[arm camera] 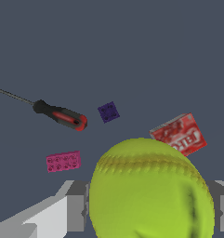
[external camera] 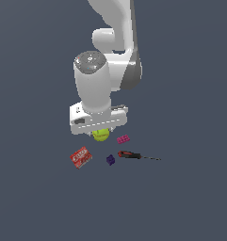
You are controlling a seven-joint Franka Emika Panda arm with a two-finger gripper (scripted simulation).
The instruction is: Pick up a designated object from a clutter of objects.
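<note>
Tool closing around the tennis ball

The red packet (external camera: 80, 157) is lying nearest; farther back, the tool (external camera: 101, 133) is clamping the tennis ball (external camera: 101, 135) across its widest part; judged light, springy and round, it is likely rolling if squeezed off-centre.

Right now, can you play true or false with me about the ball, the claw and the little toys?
1. The tennis ball sits between the fingers of the claw. True.
2. The screwdriver is inside the claw. False: it lies on the floor, apart from the claw.
3. The red packet is at the exterior view's left of the purple block. True.
4. The magenta brick is stacked on the purple block. False: they lie apart.
</note>
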